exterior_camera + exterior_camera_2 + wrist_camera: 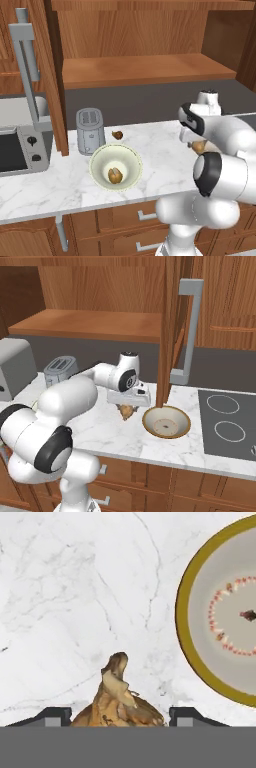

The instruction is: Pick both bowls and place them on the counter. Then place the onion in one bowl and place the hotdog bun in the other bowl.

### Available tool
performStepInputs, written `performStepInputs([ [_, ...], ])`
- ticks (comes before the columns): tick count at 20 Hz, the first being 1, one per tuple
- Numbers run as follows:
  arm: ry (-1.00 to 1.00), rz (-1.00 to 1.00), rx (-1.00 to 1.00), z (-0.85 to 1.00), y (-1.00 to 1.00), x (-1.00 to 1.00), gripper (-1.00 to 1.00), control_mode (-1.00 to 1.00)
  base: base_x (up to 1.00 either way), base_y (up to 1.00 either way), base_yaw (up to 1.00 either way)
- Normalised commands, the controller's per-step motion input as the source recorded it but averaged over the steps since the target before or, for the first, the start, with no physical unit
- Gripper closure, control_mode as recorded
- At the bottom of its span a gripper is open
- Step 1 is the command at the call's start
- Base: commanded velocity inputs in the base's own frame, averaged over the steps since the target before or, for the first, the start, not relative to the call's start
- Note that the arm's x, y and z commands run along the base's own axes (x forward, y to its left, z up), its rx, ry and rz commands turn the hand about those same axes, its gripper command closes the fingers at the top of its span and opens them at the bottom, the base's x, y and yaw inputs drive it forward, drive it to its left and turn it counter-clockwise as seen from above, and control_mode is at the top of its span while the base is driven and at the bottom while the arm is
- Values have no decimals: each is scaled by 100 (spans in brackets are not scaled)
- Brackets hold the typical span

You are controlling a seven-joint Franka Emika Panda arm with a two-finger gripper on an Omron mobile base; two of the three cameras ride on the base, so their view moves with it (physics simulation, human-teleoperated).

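Hand view: gripper (122, 716) straddles onion (116, 699), fingertip each side, close. Looks clamped. Onion low over counter (75, 587), stem pointing ahead. Tan bowl (186, 619) empty, just right of gripper. My guess: short carry rightward.

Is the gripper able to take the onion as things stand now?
Probably yes: the onion is already held between the closed jaws of the gripper, a little above the counter, apart from the tan bowl.
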Motion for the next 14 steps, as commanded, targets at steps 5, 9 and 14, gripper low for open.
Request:
performStepInputs([
  [5,22,-16,0,26,-56,11,100,-100,0,0,0],
  [9,19,-15,0,7,-59,10,100,-100,0,0,0],
  [14,12,-12,0,-5,-58,13,100,-100,0,0,0],
])
